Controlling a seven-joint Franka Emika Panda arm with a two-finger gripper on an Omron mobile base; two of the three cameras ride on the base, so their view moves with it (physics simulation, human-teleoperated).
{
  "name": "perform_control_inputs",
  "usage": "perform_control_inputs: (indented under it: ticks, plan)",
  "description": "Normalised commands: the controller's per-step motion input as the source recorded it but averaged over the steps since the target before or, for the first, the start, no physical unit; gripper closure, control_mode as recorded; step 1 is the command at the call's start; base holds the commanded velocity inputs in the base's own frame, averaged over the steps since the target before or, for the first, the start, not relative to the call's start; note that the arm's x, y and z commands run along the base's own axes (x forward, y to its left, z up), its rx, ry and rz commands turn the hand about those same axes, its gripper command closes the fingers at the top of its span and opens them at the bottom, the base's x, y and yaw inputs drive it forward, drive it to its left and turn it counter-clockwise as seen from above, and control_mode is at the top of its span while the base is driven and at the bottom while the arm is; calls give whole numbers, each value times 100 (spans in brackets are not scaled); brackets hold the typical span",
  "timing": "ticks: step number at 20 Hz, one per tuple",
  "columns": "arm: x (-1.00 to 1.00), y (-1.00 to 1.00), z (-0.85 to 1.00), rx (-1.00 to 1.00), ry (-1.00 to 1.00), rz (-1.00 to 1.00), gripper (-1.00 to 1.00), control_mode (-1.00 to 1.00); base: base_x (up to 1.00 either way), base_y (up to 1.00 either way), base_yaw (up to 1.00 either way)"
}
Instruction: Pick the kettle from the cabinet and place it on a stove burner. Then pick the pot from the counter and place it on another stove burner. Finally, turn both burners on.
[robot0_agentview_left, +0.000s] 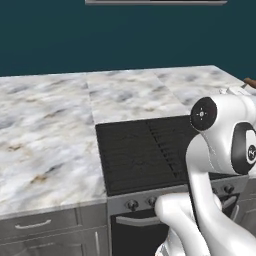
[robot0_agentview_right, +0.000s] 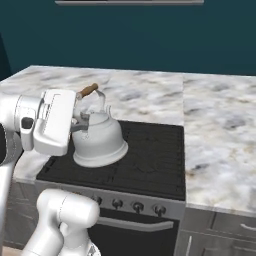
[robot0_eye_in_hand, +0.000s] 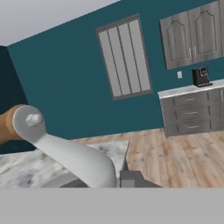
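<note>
The silvery-white kettle (robot0_agentview_right: 98, 140) hangs slightly tilted over the front left burner of the black stove (robot0_agentview_right: 150, 162), low over the grate; I cannot tell whether it touches. My gripper (robot0_agentview_right: 80, 124) is shut on its thin arched handle, below the brown wooden piece (robot0_agentview_right: 89, 90). In the hand view the gripper (robot0_eye_in_hand: 103, 182) grips the silvery handle (robot0_eye_in_hand: 65, 153), with the wooden piece (robot0_eye_in_hand: 8, 124) at the left. In the left base view the arm hides most of the kettle (robot0_agentview_left: 233, 92) at the right edge of the stove (robot0_agentview_left: 135, 155). The pot and the cabinet are out of view.
The marble counter (robot0_agentview_left: 45, 135) flanks the stove on both sides and runs behind it (robot0_agentview_right: 220, 130). Dark round knobs (robot0_agentview_right: 137, 206) line the stove's front above the oven handle (robot0_agentview_right: 135, 225). Across the room stand grey wall units (robot0_eye_in_hand: 188, 37) and a coffee machine (robot0_eye_in_hand: 201, 76).
</note>
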Motion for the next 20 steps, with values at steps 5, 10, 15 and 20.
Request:
perform_control_inputs:
  ticks: [5, 10, 15, 20]
  plan:
    - [0, 0, 0, 0, 0, 0, 100, 100, 28, 35, -1]
    - [0, 0, 0, 0, 0, 0, 100, 100, 13, 18, 0]
    - [0, 0, 0, 0, 0, 0, 100, 100, 23, 0, 1]
    - [0, 0, 0, 0, 0, 0, 100, 100, 34, 0, 0]
